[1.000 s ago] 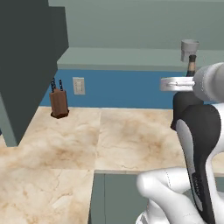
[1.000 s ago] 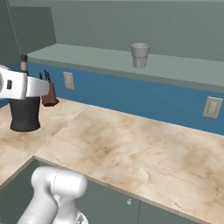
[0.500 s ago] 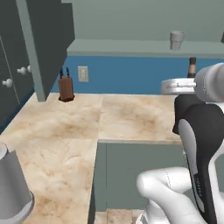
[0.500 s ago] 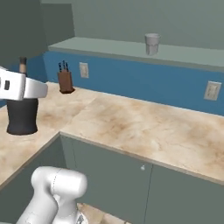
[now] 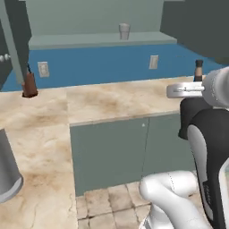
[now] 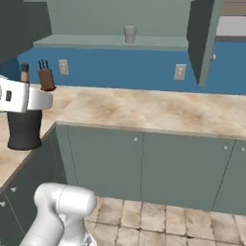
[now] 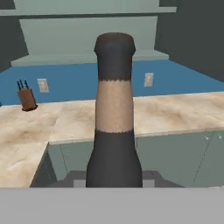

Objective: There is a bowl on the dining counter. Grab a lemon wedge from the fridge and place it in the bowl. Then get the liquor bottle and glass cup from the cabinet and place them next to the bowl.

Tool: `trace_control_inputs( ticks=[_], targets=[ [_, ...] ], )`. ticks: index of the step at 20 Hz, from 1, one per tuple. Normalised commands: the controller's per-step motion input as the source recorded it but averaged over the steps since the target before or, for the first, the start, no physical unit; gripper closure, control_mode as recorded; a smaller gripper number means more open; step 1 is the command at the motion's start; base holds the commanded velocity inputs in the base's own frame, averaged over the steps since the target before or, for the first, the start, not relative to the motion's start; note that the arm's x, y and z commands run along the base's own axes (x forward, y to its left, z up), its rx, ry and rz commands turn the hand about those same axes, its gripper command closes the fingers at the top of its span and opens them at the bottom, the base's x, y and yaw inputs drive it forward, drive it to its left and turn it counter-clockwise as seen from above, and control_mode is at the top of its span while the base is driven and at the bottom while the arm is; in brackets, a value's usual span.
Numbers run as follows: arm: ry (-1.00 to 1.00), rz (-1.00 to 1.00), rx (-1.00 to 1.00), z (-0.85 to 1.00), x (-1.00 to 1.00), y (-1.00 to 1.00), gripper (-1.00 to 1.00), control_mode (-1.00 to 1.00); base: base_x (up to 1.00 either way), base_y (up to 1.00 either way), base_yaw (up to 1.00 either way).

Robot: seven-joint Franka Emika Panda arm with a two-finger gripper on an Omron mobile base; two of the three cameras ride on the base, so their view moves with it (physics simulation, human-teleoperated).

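Observation:
My gripper point(image 7: 113, 180) is shut on the liquor bottle point(image 7: 114, 131), a dark bottle with a tan band on its thin neck and a dark cap, held upright. In the right base view the bottle point(image 6: 23, 126) hangs at the left under my white hand point(image 6: 20, 96), above the counter's corner. In the left base view its cap point(image 5: 198, 68) rises behind the hand point(image 5: 188, 91). The glass cup point(image 5: 124, 31) point(image 6: 129, 34) stands on the shelf of the open grey-green cabinet point(image 5: 98, 41), far behind.
An L-shaped beige marbled counter point(image 5: 112, 100) point(image 6: 144, 108) with grey-green fronts runs below a blue wall. A knife block point(image 5: 29, 85) point(image 6: 46, 79) point(image 7: 27, 99) stands at its back. A grey cylinder point(image 5: 6, 170) is near left. An open cabinet door point(image 6: 202, 38) hangs at right. Tiled floor point(image 6: 153, 216) lies below.
The whole picture has shifted: the base has backed away and turned, so cabinet fronts and floor now show. The bottle stays held in my gripper.

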Motion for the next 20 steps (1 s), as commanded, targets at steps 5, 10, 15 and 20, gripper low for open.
trace_control_inputs(
  ticks=[5,10,15,20],
  targets=[
    [0.0,0.0,0.0,0.0,0.0,0.0,1.0,1.0,-0.44,-0.16,-0.81],
    [0.0,0.0,0.0,0.0,0.0,0.0,1.0,1.0,-0.27,-0.3,-0.82],
    [0.0,0.0,0.0,0.0,0.0,0.0,1.0,1.0,-0.11,-0.37,-0.82],
    [0.0,0.0,0.0,0.0,0.0,0.0,1.0,1.0,0.0,-0.24,-0.8]
  ],
)
